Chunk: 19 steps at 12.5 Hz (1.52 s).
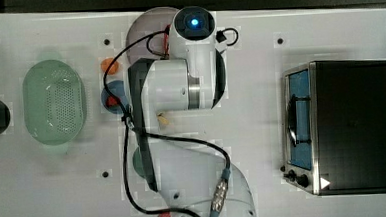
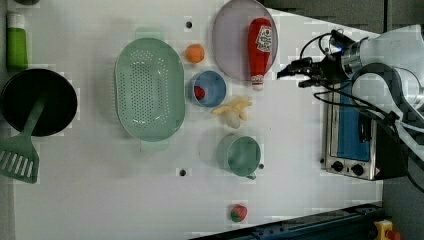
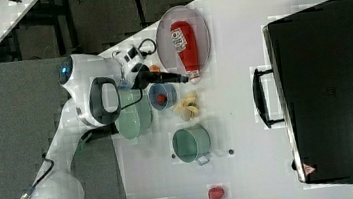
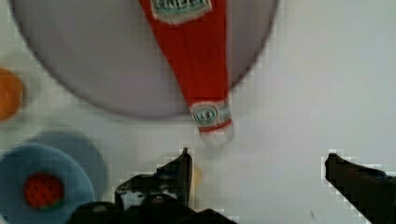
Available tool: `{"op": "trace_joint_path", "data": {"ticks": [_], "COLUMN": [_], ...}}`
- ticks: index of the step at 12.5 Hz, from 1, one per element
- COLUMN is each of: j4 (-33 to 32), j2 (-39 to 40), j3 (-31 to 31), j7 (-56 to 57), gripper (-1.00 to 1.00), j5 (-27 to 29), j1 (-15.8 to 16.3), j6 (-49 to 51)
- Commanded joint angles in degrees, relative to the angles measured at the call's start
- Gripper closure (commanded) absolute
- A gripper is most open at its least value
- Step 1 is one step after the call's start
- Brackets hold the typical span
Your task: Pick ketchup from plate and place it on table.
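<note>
Bare table (image 2: 300, 150) beside plate (image 2: 227, 45); blue bowl (image 2: 210, 89), banana (image 2: 232, 110) crowd near rim.

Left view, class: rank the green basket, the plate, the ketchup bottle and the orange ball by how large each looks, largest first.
1. green basket
2. plate
3. ketchup bottle
4. orange ball

All four rest at table level, so nearness to the camera hardly affects this order.

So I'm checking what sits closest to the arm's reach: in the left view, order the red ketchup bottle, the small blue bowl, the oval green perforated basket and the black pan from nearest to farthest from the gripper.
From the open gripper in the left view:
1. Red ketchup bottle, lying on the lilac plate, just to the left view's left.
2. Small blue bowl, further left.
3. Oval green perforated basket, mid-table.
4. Black pan, far left edge.
</note>
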State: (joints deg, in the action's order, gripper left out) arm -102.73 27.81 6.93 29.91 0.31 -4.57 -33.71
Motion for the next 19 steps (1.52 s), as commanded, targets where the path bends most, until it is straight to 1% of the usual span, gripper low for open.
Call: {"op": "trace_joint_path", "data": {"ticks": [1,5,8,12,15,16,18,19], "j4": [5.2,12.3,16.3,18.5,18.9,19.3,19.8,19.8], "j2": [5.9,13.7,18.4,22.6,23.1,23.0,22.8,22.7], "j3": [0.2,0.2,0.1,-0.1,-0.2,-0.3,-0.7,-0.7], "j7": [3.6,3.6,3.6,3.6,3.6,3.6,3.6,3.6], "gripper": [-1.0,-1.0,-1.0,-1.0,-1.0,-0.93,-0.43,-0.27], "j5": [-2.4,-5.1,-5.4,-5.4,-5.4,-5.4,-5.4,-5.4], "j1": [2.2,2.7,2.8,2.9,2.9,2.9,2.9,2.9], "j6": [-4.6,-9.2,-11.0,-14.4,-14.6,-14.6,-14.2,-14.3]}}
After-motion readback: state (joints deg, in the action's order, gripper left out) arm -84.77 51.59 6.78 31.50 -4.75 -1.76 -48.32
